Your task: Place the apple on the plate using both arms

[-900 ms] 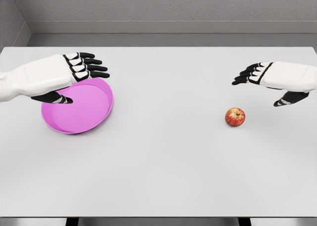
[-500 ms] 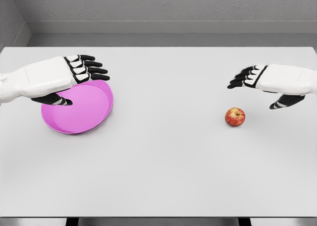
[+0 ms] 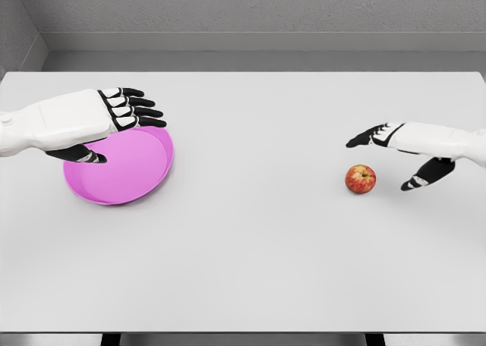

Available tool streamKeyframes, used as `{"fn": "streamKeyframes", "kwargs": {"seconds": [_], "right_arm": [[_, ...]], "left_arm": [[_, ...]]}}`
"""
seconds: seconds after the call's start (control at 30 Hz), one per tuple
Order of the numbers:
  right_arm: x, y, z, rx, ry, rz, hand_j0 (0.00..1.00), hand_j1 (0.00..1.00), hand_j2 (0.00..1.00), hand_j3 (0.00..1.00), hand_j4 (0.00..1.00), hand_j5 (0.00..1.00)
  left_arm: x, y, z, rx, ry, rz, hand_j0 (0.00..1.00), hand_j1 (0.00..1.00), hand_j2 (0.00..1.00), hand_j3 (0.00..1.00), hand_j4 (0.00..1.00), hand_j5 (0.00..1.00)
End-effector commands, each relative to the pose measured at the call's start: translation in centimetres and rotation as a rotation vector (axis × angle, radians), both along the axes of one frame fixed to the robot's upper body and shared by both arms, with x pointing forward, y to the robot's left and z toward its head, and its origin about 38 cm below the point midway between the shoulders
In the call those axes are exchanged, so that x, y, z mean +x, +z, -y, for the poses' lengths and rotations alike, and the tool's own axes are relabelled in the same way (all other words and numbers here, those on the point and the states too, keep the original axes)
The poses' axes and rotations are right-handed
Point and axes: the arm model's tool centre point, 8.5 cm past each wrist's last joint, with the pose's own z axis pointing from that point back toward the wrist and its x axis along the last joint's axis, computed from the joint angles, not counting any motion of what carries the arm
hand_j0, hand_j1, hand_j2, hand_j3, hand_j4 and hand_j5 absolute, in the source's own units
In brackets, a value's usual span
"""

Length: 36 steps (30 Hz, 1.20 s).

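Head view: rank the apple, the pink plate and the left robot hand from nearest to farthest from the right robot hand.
From the right robot hand:
1. Apple, just beside it, lower left.
2. Left robot hand, far across the table.
3. Pink plate, under that hand; too close to call.

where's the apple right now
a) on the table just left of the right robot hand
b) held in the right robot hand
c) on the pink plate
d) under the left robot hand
a: the apple sits on the bare table, beside the open right robot hand and untouched, far from the pink plate.
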Motion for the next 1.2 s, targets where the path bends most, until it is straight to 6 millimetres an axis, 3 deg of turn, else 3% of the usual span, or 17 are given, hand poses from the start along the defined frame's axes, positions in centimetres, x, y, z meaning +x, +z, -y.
{"fn": "streamKeyframes", "kwargs": {"seconds": [0.0, 0.13, 0.57, 0.9, 1.17], "right_arm": [[0.4, -1.8, 0.1, 0.006, -0.032, -0.047, 1.00, 1.00, 1.00, 1.00, 1.00, 1.00], [0.5, -2.4, 0.9, -0.002, -0.058, -0.061, 1.00, 1.00, 1.00, 1.00, 1.00, 1.00], [1.6, -5.2, -1.6, -0.026, -0.051, -0.084, 1.00, 1.00, 1.00, 1.00, 1.00, 1.00], [1.8, -5.6, -2.5, -0.033, -0.046, -0.090, 1.00, 1.00, 1.00, 1.00, 1.00, 1.00], [2.2, -5.5, -1.8, -0.044, -0.066, -0.087, 0.99, 0.99, 0.99, 0.99, 0.99, 0.99]], "left_arm": [[0.0, 0.1, -0.1, -0.005, 0.003, -0.001, 1.00, 1.00, 1.00, 1.00, 1.00, 1.00], [0.0, 0.1, -0.1, -0.005, 0.004, -0.003, 1.00, 1.00, 1.00, 1.00, 1.00, 1.00], [0.1, 0.2, -0.1, -0.008, 0.004, -0.001, 1.00, 1.00, 1.00, 1.00, 1.00, 1.00], [0.1, 0.2, -0.1, -0.007, 0.004, -0.002, 1.00, 1.00, 1.00, 1.00, 1.00, 1.00], [0.0, 0.1, -0.1, -0.007, 0.004, -0.003, 1.00, 1.00, 1.00, 1.00, 1.00, 1.00]]}}
